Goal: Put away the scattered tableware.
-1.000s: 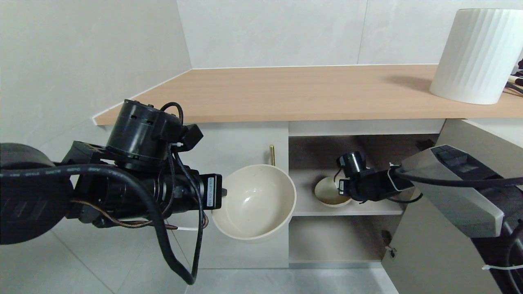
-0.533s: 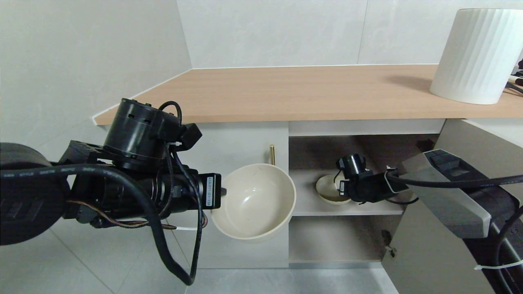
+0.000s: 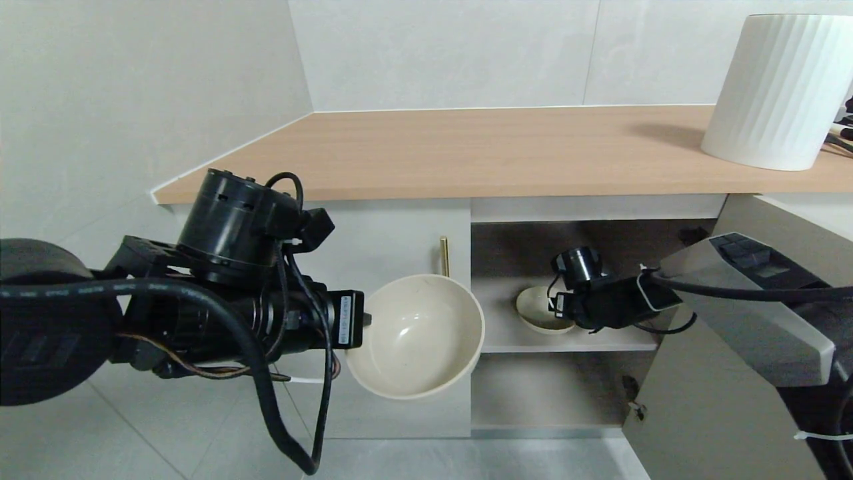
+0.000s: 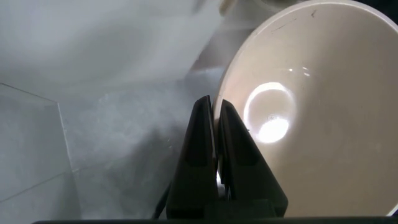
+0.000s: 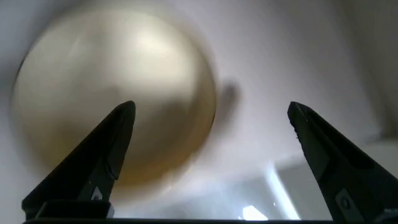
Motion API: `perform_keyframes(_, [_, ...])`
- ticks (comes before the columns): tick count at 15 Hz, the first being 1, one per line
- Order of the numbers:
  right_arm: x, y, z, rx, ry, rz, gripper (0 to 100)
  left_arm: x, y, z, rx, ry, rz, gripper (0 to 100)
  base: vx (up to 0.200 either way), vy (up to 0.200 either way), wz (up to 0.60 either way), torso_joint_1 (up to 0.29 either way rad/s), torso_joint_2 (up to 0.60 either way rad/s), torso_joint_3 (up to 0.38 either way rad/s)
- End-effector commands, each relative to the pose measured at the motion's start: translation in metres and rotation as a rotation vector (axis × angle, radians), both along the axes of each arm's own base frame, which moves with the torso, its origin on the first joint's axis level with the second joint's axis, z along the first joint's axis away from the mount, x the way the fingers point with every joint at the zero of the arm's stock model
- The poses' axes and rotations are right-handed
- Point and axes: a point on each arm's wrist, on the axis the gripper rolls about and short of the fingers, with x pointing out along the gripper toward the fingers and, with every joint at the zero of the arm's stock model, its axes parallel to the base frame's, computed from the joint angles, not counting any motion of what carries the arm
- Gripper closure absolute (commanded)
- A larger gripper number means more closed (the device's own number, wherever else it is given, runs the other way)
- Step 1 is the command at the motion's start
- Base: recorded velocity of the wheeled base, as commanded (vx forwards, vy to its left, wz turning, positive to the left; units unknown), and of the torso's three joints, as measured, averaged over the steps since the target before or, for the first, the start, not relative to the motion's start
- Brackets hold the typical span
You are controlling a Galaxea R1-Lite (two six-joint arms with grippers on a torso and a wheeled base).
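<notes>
1. Pale tiled walls (image 3: 133, 100) and a grey tiled floor (image 3: 133, 433) framed a kitchen corner.
2. A wooden countertop (image 3: 506, 150) ran along the back wall, above a light cabinet (image 3: 400, 227).
3. The cabinet's right compartment stood open, with its door (image 3: 700, 400) swung out towards the robot's right. The left door was closed and carried a slim brass handle (image 3: 444, 257).
4. A tall ribbed white container (image 3: 780, 90) sat at the right end of the countertop.
5. A large cream bowl (image 3: 416, 337) hung in the air in front of the closed left door, just beside the open compartment. It was tipped so that its hollow faced the camera.
6. A smaller cream bowl (image 3: 536, 310) rested on the cabinet's middle shelf (image 3: 600, 341), inside the open compartment.
7. The left gripper (image 4: 215, 124) had its fingers pressed together on the large bowl's rim, one inside and one outside.
8. The right gripper (image 5: 210, 112) sat inside the compartment with its fingers spread wide and nothing between them. The smaller bowl lay just beyond its tips.
9. Handling judgement: both bowls looked rigid, smooth and glossy, so probably slippery and liable to chip or crack if knocked against the shelf edge. The large bowl was held at one point on its rim, so its weight hung off to one side and could pivot in the pinch. A firm grip on the rim, set well down over the wall, seemed the sensible place to hold.
</notes>
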Motion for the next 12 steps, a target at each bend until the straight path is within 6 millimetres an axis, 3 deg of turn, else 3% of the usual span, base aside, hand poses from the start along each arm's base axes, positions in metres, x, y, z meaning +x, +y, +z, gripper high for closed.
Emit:
perform_keyframes(1, [-0.064,0.015,0.049,0.087,0.054,0.176,0,-0.001,-0.014,-0.022,0.076,0.050,-0.071,100,0.000,0.000,0.00,0.000,0.00,0.000])
perform_keyframes(5, [-0.137,0.018,0.130,0.232,0.060,0.413,0,0.008,-0.032,-0.054,0.177,0.107,-0.075,100,0.000,0.000,0.00,0.000,0.00,0.000])
perform_keyframes(8, [-0.183,0.015,0.175,0.307,0.094,0.550,0,0.013,-0.049,-0.072,0.200,0.107,-0.096,100,0.000,0.000,0.00,0.000,0.00,0.000])
perform_keyframes(10, [-0.205,0.020,0.187,0.331,0.122,0.635,0,0.012,-0.061,-0.079,0.224,0.081,-0.098,100,0.000,0.000,0.00,0.000,0.00,0.000])
perform_keyframes(12, [-0.214,0.031,0.182,0.312,0.169,0.671,0,0.012,-0.065,-0.078,0.212,0.057,-0.099,100,0.000,0.000,0.00,0.000,0.00,0.000])
